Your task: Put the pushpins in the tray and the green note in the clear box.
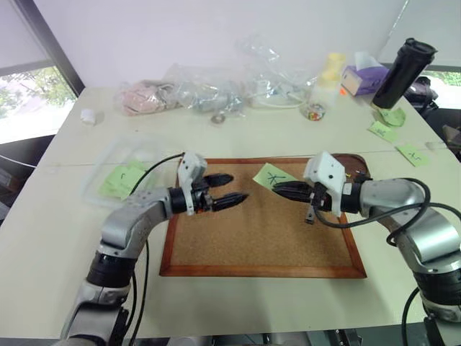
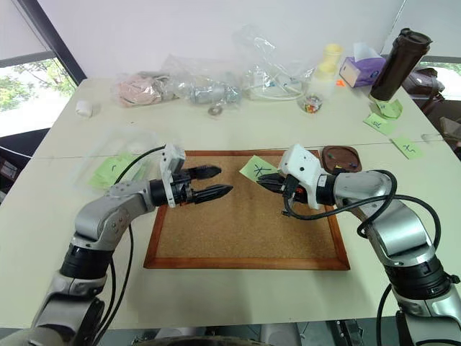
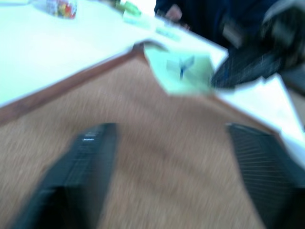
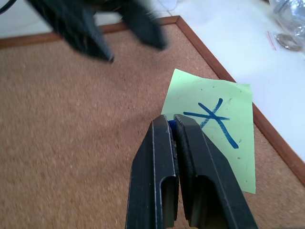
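Note:
The green note (image 1: 271,175), marked with a dark cross, is held up off the corkboard (image 1: 259,238). My right gripper (image 1: 276,188) holds the note by its edge and is shut on a small blue-headed pushpin (image 4: 172,125) at its fingertips. My left gripper (image 1: 239,185) hangs open over the left part of the board, pointing toward the right gripper, with nothing between its fingers (image 3: 83,162). The dark brown tray (image 2: 341,157) sits behind my right wrist. The clear box (image 1: 119,173) stands left of the board with green notes inside.
Clear plastic bags (image 1: 209,90) lie along the back of the table. A small clear cup (image 1: 315,109), a black tumbler (image 1: 403,72) and a tissue box (image 1: 362,78) stand at the back right. More green notes (image 1: 392,130) lie on the right side.

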